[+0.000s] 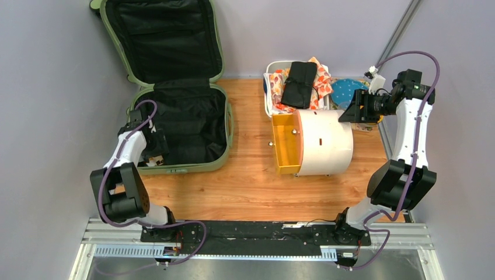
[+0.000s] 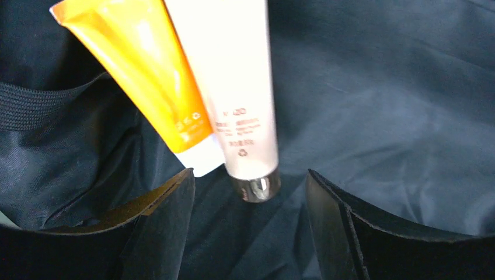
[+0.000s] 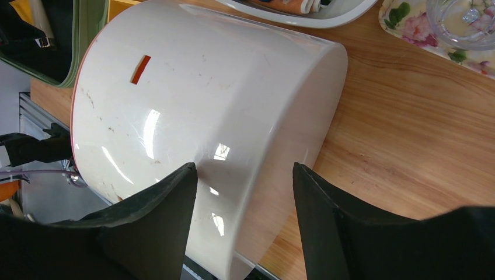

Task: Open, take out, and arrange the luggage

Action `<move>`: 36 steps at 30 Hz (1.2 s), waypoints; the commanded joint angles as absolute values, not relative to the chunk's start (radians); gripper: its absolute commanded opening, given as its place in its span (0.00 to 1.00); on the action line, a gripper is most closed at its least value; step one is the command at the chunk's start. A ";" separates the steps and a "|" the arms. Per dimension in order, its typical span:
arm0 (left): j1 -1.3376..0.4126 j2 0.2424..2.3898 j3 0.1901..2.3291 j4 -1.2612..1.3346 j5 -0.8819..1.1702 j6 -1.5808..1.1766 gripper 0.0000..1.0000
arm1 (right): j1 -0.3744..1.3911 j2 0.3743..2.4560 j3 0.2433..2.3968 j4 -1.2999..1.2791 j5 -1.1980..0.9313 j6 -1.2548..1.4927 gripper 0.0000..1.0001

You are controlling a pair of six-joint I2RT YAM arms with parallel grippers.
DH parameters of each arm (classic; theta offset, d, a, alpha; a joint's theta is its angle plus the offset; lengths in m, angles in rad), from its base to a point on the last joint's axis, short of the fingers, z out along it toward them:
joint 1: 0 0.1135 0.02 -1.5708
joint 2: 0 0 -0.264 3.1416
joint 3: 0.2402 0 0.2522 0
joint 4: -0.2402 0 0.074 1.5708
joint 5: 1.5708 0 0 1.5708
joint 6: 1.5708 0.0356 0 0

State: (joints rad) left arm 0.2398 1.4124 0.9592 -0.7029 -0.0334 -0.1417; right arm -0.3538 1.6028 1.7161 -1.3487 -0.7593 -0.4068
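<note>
Your luggage (image 1: 181,122) stands open, but two tubes (image 2: 239,87) lie inside it before your left claw (image 2: 250,175), agape and empty

A wood-grain worktop (image 1: 251,192) in warm orange-brown fills the middle of the space. Plain pale lilac-grey walls (image 1: 46,87) close it in at the back and on both sides. A silver metal rail (image 1: 262,248) runs along the near edge. Light is soft and even, with faint shadows.
</note>
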 commanded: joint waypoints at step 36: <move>-0.199 1.451 1.314 -0.562 0.219 -0.368 0.00 | -0.350 1.585 1.726 -1.536 -0.703 -0.434 0.63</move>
State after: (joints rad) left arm -0.0734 1.4719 1.2072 -0.5949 0.1223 -0.2825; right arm -0.3538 1.6024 1.7161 -1.3487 -0.7593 -0.4076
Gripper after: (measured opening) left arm 0.444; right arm 0.636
